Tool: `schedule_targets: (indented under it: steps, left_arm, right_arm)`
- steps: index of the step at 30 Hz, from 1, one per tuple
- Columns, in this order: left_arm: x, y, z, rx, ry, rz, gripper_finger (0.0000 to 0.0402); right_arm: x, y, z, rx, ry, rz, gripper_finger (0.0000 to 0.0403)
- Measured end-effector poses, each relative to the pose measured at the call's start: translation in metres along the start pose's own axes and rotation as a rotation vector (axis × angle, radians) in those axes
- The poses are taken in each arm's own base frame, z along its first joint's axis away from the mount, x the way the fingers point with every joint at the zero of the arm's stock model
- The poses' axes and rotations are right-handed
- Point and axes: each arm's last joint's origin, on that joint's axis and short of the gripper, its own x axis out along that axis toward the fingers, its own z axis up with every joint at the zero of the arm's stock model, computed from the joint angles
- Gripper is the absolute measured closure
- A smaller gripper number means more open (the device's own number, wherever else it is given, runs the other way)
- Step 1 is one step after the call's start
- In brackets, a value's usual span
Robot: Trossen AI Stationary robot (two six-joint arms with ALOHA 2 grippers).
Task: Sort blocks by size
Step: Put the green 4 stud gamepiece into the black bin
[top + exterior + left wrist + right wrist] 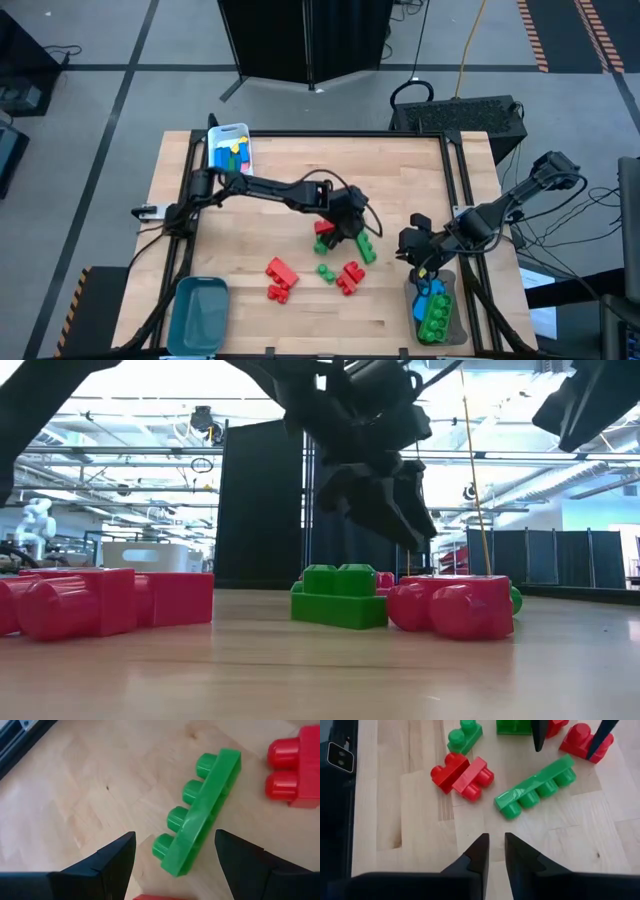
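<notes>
Open left gripper (172, 857) over long green block (200, 812), red blocks (281, 279) nearby; right gripper (493, 851) barely parted.

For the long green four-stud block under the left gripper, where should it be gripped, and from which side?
Probably across the middle of the long green block, coming straight down from above. It lies on its side on the table, studs pointing sideways, so the narrow width between stud tips and flat back suits the span of the open left gripper. The red block sits clear of that spot.
</notes>
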Motion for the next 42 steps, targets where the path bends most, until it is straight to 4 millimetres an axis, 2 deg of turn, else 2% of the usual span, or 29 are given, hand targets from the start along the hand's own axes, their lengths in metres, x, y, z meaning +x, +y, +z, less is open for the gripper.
schedule_targets:
  steps: [5,7,12,23,30,34,40,42]
  left_arm:
    - [-0.003,0.013,-0.008,-0.021,-0.114,-0.057,0.0137]
    - [0.003,0.016,-0.011,-0.021,-0.14,-0.06,0.0137]
    - [0.026,0.008,-0.023,-0.034,-0.106,-0.102,0.0137]
    - [0.057,-0.001,-0.042,-0.057,-0.066,-0.152,0.0137]
    - [0.058,-0.002,-0.044,-0.144,-0.036,-0.156,0.0139]
    - [0.058,-0.003,-0.045,-0.222,-0.015,-0.165,0.0171]
    - [0.057,-0.004,-0.045,-0.316,0.005,-0.17,0.026]
    - [0.054,-0.004,-0.044,-0.352,0.01,-0.162,0.0262]
  right_arm:
    - [0.0,0.0,0.0,0.0,0.0,0.0,0.0346]
    - [0.0,0.0,0.0,0.0,0.0,0.0,0.0342]
    - [0.0,0.001,0.001,0.007,-0.008,0.008,0.0338]
    - [0.0,0.002,0.002,0.01,-0.019,0.019,0.0338]
    - [0.0,0.002,0.002,0.012,-0.024,0.022,0.0338]
    - [0.0,0.002,0.003,0.014,-0.027,0.023,0.0338]
    - [0.002,0.001,0.004,0.061,-0.075,-0.038,0.0339]
    - [0.009,-0.001,0.0,0.059,-0.077,-0.082,0.0339]
